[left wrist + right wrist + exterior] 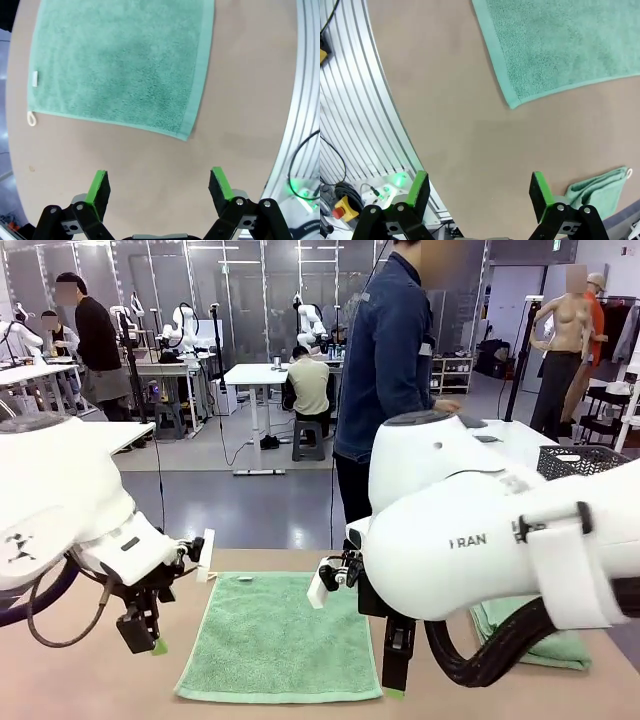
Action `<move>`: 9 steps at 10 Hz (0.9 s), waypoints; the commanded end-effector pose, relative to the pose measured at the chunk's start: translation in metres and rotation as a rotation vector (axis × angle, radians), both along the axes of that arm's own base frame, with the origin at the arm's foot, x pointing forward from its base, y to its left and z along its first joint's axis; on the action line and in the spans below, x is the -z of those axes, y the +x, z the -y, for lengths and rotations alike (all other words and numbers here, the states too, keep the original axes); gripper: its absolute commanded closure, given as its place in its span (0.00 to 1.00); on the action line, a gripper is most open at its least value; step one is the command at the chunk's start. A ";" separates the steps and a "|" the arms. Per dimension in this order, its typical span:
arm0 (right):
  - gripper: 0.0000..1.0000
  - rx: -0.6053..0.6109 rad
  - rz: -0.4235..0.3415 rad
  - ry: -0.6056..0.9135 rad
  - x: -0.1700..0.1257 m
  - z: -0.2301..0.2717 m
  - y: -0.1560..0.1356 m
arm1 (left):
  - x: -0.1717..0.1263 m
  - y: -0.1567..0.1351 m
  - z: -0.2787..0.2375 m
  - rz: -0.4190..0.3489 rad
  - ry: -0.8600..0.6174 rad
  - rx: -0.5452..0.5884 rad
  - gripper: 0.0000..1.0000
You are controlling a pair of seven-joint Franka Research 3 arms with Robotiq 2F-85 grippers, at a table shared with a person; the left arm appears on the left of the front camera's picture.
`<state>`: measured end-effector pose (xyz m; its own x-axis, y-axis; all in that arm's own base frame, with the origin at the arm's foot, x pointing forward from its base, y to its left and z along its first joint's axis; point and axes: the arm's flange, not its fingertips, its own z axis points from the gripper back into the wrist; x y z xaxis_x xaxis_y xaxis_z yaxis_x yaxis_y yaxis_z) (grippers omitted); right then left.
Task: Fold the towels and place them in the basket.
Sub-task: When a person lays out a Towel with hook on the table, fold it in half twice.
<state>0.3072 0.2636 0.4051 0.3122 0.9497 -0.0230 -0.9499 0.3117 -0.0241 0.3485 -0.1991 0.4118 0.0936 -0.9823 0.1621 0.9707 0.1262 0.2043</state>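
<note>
your left claw (160,190) hangs wide open and empty over the bare tabletop (240,100), just off one near corner of the spread towel (120,65). your right claw (479,192) is spread just as wide, gripping nothing, near that towel's other near corner. a folded towel (595,192) lies further right. the basket (580,460) stands at the far right, well apart from both claws.
</note>
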 end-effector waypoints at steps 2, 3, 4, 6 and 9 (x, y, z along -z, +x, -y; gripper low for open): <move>0.00 0.015 -0.036 0.009 0.024 -0.007 0.010 | 0.036 -0.008 0.002 -0.045 -0.007 0.016 0.00; 0.00 0.014 -0.047 0.019 0.027 -0.006 0.009 | 0.044 -0.015 0.001 -0.068 -0.004 0.024 0.00; 0.00 0.019 -0.060 0.024 0.031 -0.004 0.011 | 0.055 -0.021 -0.001 -0.084 0.016 0.045 0.00; 0.00 0.029 -0.082 0.018 0.045 -0.007 0.018 | 0.072 -0.023 -0.002 -0.118 0.041 0.077 0.00; 0.00 0.026 -0.079 0.040 0.059 -0.006 0.027 | 0.090 -0.023 -0.001 -0.164 0.061 0.091 0.00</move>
